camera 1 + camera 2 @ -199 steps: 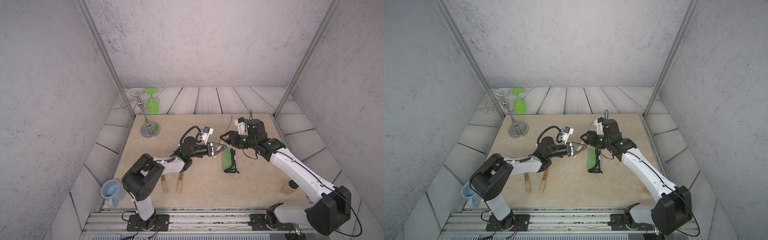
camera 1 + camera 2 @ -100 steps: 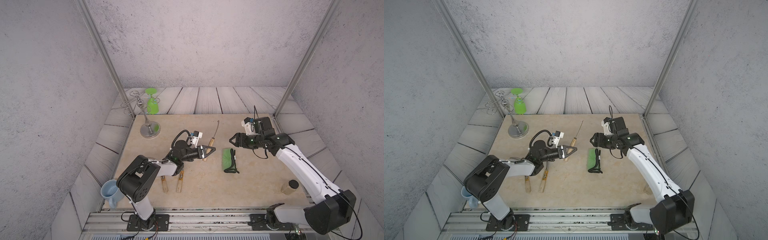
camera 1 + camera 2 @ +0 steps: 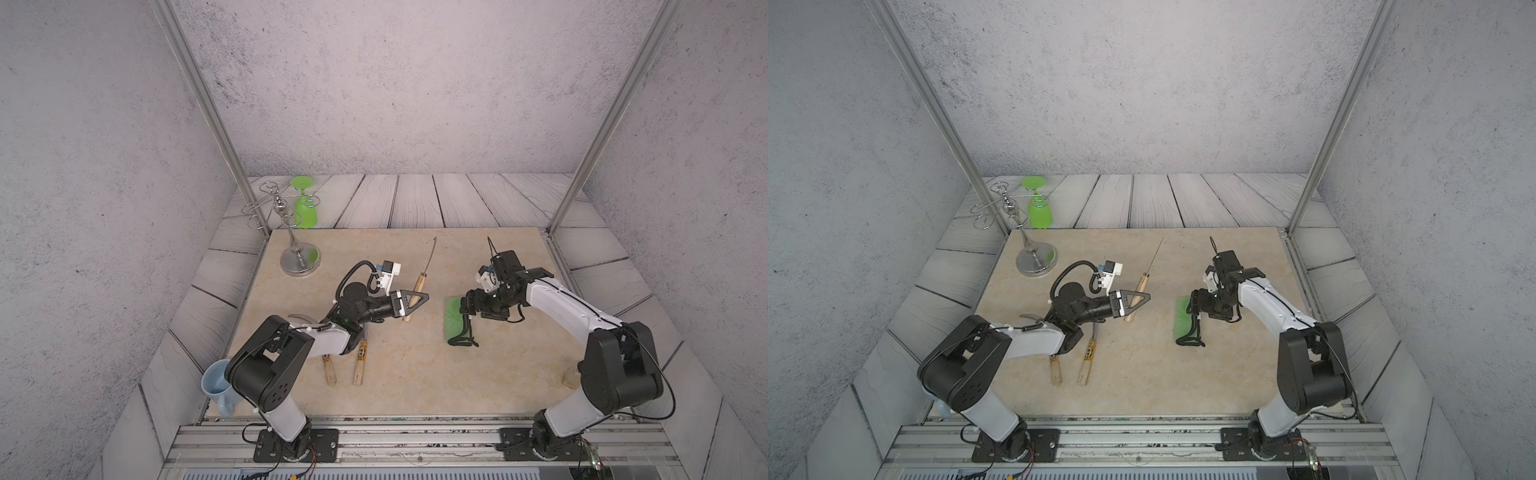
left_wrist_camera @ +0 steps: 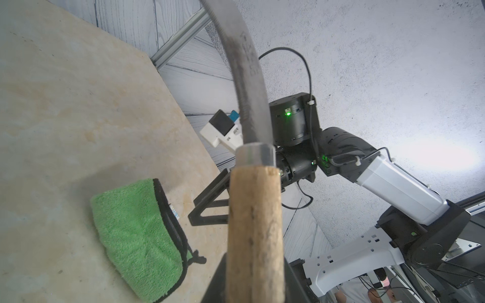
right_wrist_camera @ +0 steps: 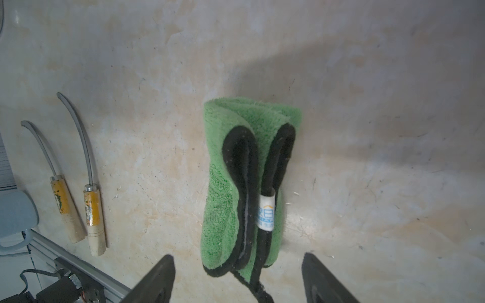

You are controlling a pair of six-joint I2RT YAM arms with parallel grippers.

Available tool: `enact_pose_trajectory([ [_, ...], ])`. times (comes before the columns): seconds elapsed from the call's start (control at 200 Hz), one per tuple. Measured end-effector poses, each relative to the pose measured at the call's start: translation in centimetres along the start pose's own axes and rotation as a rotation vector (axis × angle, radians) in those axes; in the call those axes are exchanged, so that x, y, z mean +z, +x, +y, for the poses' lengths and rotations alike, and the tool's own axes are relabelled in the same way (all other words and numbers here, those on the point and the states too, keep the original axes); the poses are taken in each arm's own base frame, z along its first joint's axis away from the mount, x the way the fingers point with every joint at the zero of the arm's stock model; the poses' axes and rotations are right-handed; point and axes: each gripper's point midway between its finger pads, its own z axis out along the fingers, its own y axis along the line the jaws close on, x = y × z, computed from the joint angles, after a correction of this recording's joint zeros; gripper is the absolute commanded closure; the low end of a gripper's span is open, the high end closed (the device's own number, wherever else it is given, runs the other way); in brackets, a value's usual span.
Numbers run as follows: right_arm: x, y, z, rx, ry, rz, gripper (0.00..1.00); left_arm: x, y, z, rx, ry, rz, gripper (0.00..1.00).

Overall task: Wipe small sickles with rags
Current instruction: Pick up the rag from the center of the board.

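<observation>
The left gripper (image 3: 411,300) is clamped on the handle of the plain sickle (image 4: 254,236), whose grey blade points toward the back wall. The right gripper (image 5: 237,258) has its jaws wide apart, one on each side of one end of the rag (image 5: 225,204). The rag lies folded on the counter (image 3: 415,374) between the arms. Two banded sickles (image 5: 91,207) lie side by side by the left arm, well apart from the rag.
</observation>
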Motion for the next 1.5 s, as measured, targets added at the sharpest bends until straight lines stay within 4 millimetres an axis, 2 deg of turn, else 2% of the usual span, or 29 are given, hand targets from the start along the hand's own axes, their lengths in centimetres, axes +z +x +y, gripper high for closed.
enact_pose_trajectory([
  [0.215,3.4,0.2,-1.0,0.028,-0.012,0.082,0.23,-0.1,0.0,-0.1,-0.011,0.007,-0.004,1.00],
  [0.415,5.0,-0.4,-1.1,0.036,-0.026,0.106,0.30,-0.1,-0.1,-0.3,-0.012,0.015,-0.009,1.00],
  [0.57,6.1,-1.2,-1.2,0.044,-0.032,0.114,0.46,-0.1,0.0,-0.3,-0.014,0.015,-0.006,1.00],
  [0.656,6.6,-1.4,-1.3,0.042,-0.035,0.120,0.61,-0.1,0.1,-0.3,-0.016,0.016,0.001,1.00],
  [0.756,6.9,-1.6,-1.3,0.052,-0.041,0.119,0.73,-0.1,0.2,-0.2,-0.020,0.013,0.005,1.00],
  [0.861,6.9,-1.8,-1.0,0.058,-0.054,0.111,0.79,0.0,0.2,-0.1,-0.026,0.011,0.007,1.00],
  [1.011,7.1,-1.6,-1.0,0.065,-0.080,0.095,0.82,0.2,0.2,0.1,-0.046,0.016,0.012,1.00],
  [1.151,6.4,-1.2,-0.7,0.087,-0.138,0.064,0.83,0.2,0.3,0.1,-0.062,0.022,0.019,1.00],
  [1.276,4.8,-1.2,-0.2,0.131,-0.232,0.011,0.84,0.2,0.4,0.0,-0.067,0.024,0.022,1.00],
  [1.376,2.4,-2.1,0.3,0.178,-0.327,-0.068,0.85,0.1,0.2,-0.4,-0.063,0.026,0.020,1.00],
  [1.501,-1.3,-4.7,0.9,0.218,-0.451,-0.196,0.85,-0.1,-0.2,-1.8,-0.043,0.040,0.014,1.00],
])
